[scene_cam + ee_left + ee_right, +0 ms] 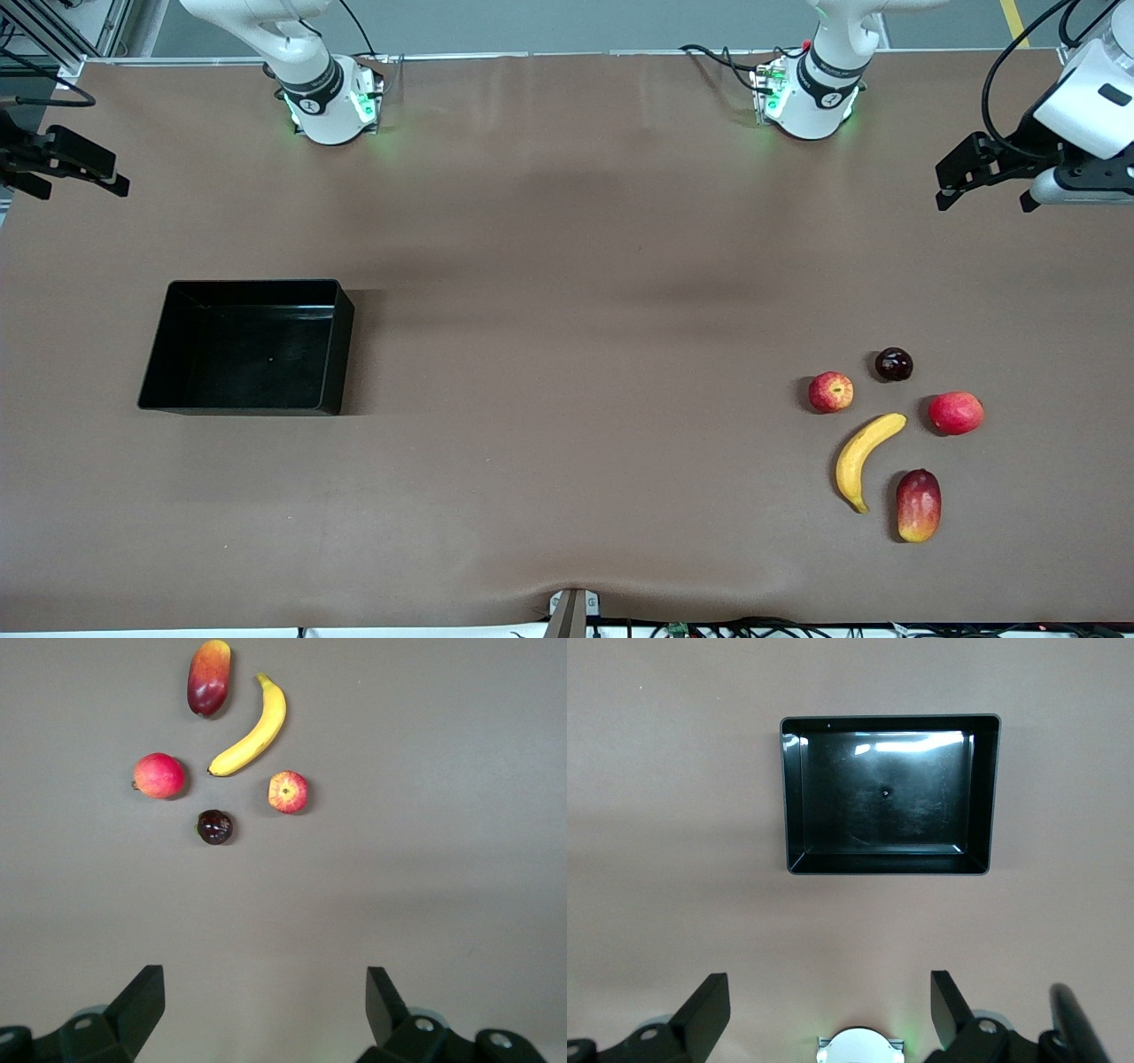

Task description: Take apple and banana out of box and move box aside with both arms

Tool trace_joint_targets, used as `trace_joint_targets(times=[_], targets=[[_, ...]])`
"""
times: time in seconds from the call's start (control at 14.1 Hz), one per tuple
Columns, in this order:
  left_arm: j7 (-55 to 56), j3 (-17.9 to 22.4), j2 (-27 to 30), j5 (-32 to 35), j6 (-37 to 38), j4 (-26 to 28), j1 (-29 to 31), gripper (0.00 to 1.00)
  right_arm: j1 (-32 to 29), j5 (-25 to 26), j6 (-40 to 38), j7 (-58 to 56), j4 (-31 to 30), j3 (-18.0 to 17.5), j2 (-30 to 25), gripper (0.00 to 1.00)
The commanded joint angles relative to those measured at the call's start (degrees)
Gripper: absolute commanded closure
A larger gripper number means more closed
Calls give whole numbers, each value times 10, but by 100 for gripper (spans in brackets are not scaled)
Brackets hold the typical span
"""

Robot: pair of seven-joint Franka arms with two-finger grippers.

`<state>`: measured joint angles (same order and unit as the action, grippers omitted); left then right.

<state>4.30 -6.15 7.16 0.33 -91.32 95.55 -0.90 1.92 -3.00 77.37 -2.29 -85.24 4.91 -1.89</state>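
The black box (341,354) stands with nothing in it toward the right arm's end of the table; the right wrist view looks down on its glossy floor (886,806). A yellow banana (864,456) (252,731) and a red apple with yellow patches (830,392) (288,792) lie in a cluster of fruit toward the left arm's end. My left gripper (983,202) (266,979) hangs open in the air over bare table at its own end, apart from the fruit. My right gripper (80,186) (830,983) hangs open over the table's edge at its end, holding nothing.
Around the banana lie an oblong red-yellow mango (918,505) (209,678), a plain red round fruit (955,413) (159,775) and a small dark purple fruit (893,364) (214,827). The arm bases (332,97) (811,97) stand along the table's top edge.
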Motion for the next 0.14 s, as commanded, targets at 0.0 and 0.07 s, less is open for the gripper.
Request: trace_joint_targets(times=[0.0, 0.07], targets=[[5, 8, 7, -9, 8, 2, -9, 0, 7, 8, 2, 11, -8, 1, -8, 0], [5, 8, 7, -9, 8, 2, -9, 0, 6, 7, 2, 11, -8, 1, -8, 0]])
